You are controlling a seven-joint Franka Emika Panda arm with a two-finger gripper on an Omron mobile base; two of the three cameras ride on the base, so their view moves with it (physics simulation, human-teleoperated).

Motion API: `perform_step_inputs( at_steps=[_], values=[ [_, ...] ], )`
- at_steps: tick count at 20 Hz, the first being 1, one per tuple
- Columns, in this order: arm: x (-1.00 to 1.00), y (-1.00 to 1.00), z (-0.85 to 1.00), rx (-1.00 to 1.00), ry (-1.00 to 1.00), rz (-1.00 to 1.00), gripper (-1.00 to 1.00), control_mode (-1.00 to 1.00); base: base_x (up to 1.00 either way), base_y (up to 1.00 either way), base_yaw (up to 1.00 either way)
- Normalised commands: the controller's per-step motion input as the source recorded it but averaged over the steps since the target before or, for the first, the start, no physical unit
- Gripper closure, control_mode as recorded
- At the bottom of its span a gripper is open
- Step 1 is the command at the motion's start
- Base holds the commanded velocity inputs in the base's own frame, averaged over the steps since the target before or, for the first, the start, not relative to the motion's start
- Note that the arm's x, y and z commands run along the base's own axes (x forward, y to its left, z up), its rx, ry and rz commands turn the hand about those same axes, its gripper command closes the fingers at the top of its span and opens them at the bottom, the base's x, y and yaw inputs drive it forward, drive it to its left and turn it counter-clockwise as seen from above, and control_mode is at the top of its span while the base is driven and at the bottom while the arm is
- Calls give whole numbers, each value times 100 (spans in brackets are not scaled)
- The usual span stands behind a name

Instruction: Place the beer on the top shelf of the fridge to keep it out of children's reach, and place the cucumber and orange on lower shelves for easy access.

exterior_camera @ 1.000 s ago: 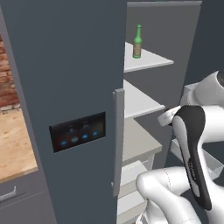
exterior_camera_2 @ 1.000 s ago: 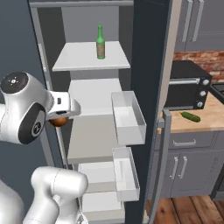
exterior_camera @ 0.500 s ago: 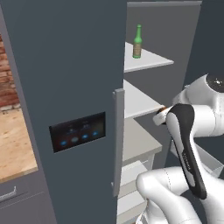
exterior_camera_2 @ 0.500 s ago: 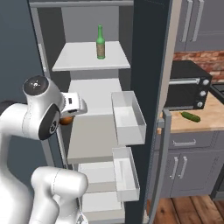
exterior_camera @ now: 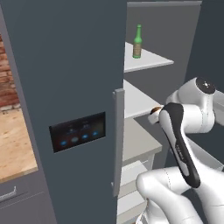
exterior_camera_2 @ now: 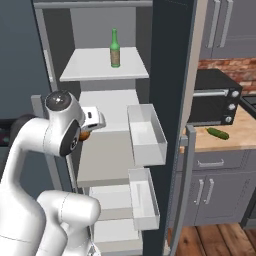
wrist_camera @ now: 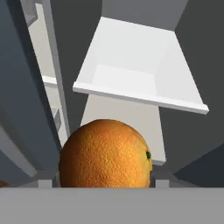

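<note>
The fridge (exterior_camera: 65, 65) stands open. On its top shelf (exterior_camera_2: 90, 67) stands the green beer (exterior_camera_2: 115, 48), which also shows upright in the left base view (exterior_camera: 137, 41). My gripper (exterior_camera_2: 88, 131) is shut on the orange (exterior_camera_2: 85, 134), holding it at the left front of the opening, between two lower shelves (exterior_camera_2: 102, 160). In the hand view the orange (wrist_camera: 105, 155) bulges large between my fingers. The cucumber (exterior_camera_2: 217, 133) lies on the wooden counter right of the fridge.
White door bins (exterior_camera_2: 145, 135) hang on the open right door, with another bin (exterior_camera_2: 142, 197) below. The left door with its touch panel (exterior_camera: 78, 131) and bar handle (exterior_camera: 118, 140) stands close beside my arm. A black oven (exterior_camera_2: 215, 97) sits behind the cucumber.
My arm has swung forward, carrying the orange closer to the fridge's shelves. The beer and the cucumber have not moved.
</note>
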Motion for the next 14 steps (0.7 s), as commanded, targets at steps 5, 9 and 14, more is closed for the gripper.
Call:
perform_step_inputs(
  at_steps=[5, 9, 14],
  values=[
    [49, -3, -18, 0, 0, 3, 100, -100, 0, 0, 0],
    [48, -5, -21, 0, 0, 4, 100, -100, 0, 0, 0],
    [47, -11, -17, 2, 0, 5, 100, -100, 0, 0, 0]
  ],
)
